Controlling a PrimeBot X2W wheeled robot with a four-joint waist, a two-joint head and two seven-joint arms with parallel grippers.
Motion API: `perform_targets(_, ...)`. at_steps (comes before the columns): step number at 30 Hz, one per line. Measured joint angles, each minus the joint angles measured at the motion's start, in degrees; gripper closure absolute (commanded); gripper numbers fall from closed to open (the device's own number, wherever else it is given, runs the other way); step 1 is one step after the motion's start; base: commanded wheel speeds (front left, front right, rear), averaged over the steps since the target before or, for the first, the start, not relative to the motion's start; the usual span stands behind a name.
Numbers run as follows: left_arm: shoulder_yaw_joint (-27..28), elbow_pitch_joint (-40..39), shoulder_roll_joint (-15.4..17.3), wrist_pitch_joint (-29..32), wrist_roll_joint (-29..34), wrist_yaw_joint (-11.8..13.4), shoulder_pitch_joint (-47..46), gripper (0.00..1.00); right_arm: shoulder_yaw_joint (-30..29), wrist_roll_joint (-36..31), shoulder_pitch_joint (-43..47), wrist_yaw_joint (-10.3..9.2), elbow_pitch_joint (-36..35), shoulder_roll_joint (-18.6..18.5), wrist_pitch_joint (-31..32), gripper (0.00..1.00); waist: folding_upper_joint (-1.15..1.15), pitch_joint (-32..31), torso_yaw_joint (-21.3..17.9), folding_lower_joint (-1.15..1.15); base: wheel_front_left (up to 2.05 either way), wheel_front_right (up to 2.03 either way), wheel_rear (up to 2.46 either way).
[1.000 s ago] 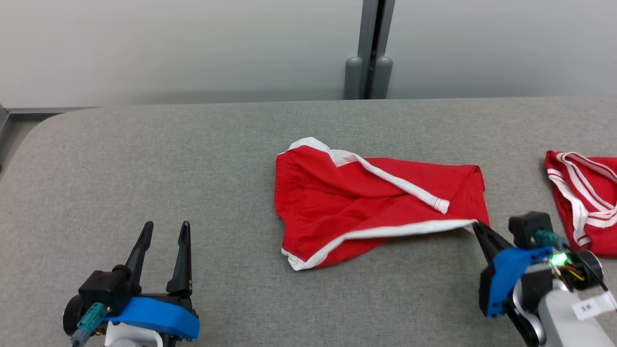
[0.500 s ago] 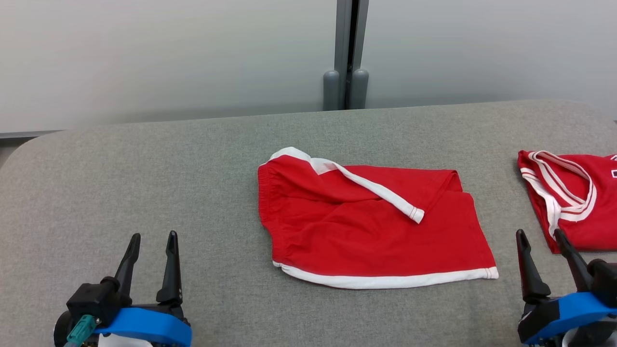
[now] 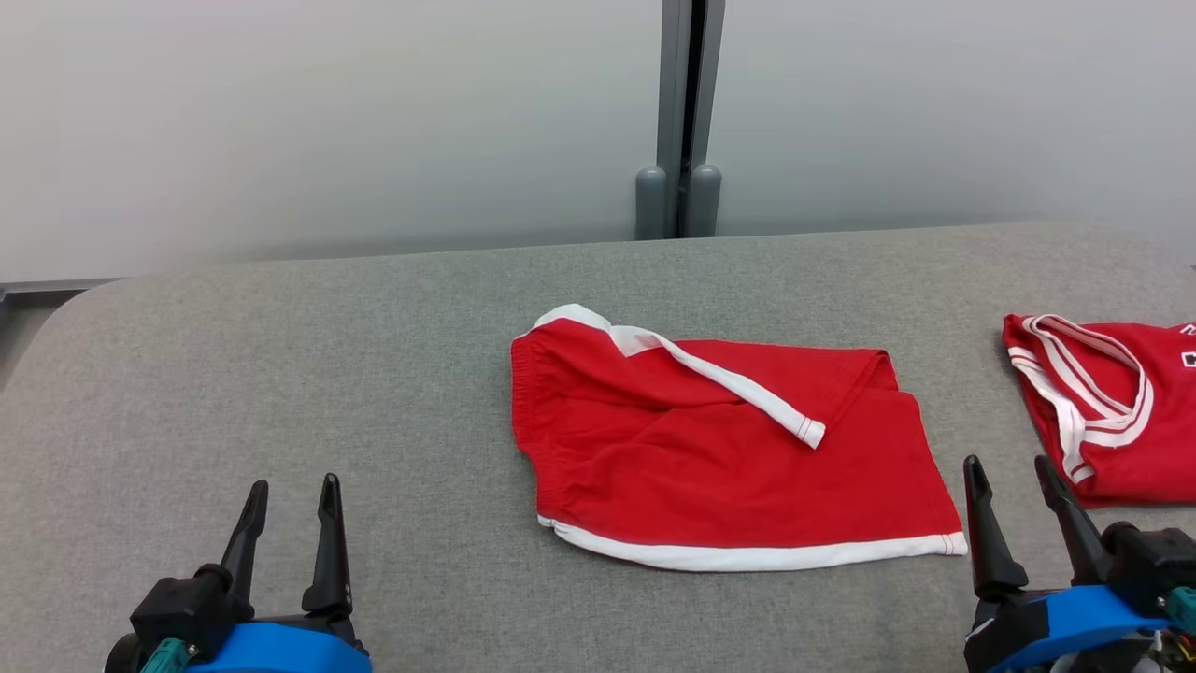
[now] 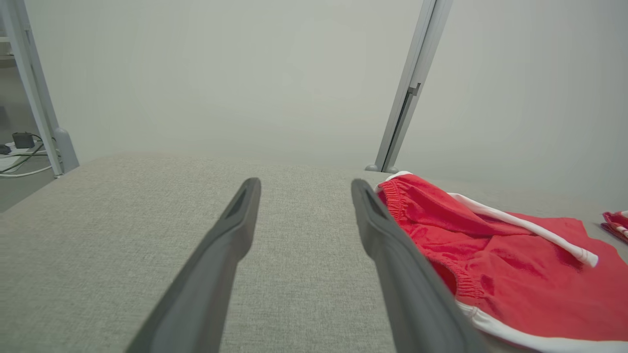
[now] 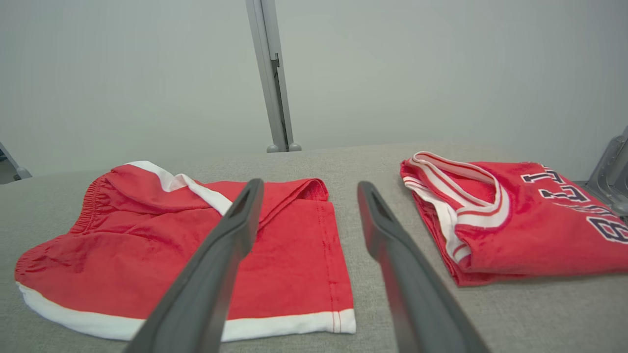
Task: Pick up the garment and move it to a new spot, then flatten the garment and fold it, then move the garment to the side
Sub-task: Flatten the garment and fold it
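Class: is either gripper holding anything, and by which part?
Nothing is held. The left gripper and right gripper are both open, clear of the red shorts.

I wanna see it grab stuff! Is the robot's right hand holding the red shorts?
No, the right hand is open beside the red shorts, with nothing between its fingers.

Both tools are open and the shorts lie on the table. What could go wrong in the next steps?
1. The shorts are not flat: a white-trimmed flap lies across them, so a fold now may trap wrinkles.
2. The jersey lies close to the right tool; moving the shorts to that side could disturb it.
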Motion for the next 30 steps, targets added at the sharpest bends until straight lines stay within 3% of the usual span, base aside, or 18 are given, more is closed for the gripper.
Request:
perform_targets(15,-0.6,-0.3,-0.7,0.0,1.5,-0.6,0.1,0.0,1.0,0.5,-0.7,0.0,1.4,0.0,1.5,0.0,0.0,1.0,-0.2,0.0,0.0,0.0,0.0)
perform_targets(21,-8.1,2.2,-2.7,3.1,1.9,-3.3,-2.7,0.0,0.9,1.0,-1.7,0.0,4.6,-0.3,7.6,0.0,0.0,3.0,-1.3,0.01,0.0,0.0,0.0)
perform_targets(25,-12.9,7.3,-4.9,4.4,0.8,-4.1,-5.6,0.0,1.0,1.3,-3.8,0.0,7.6,-0.4,8.1,0.0,0.0,4.6,-2.4,0.01,0.0,0.0,0.0)
perform_targets(30,-15.0,13.8,-6.1,4.9,-0.7,-4.3,-9.3,0.0,1.2,1.6,-6.4,0.0,12.1,-0.3,7.1,0.0,0.0,6.4,-3.8,0.01,0.0,0.0,0.0)
